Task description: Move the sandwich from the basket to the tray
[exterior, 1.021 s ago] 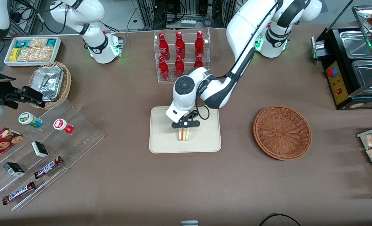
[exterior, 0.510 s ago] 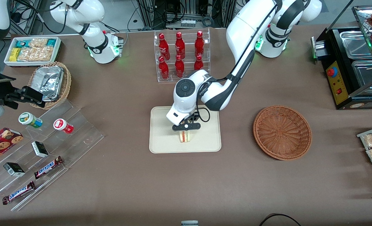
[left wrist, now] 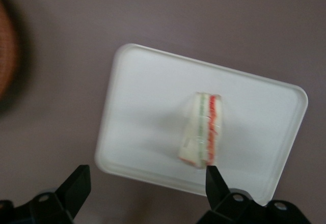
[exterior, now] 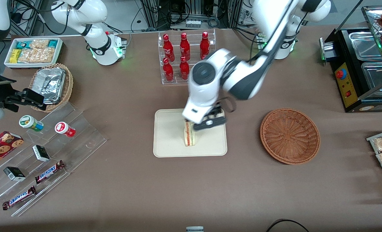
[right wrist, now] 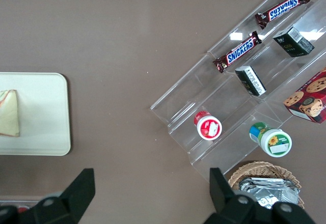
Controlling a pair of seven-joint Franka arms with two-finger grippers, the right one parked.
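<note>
Fingers (left wrist: 75, 187) spread above pale wedge sandwich (left wrist: 202, 130) on tray (left wrist: 147, 112).

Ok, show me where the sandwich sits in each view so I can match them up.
Front view: the sandwich stands on the tray, partly under the gripper, whose jaws are open.
Left wrist view: sandwich near the tray's middle, clear of the gripper.
Right wrist view: sandwich on the tray.
Shared landmark: the tray.
</note>
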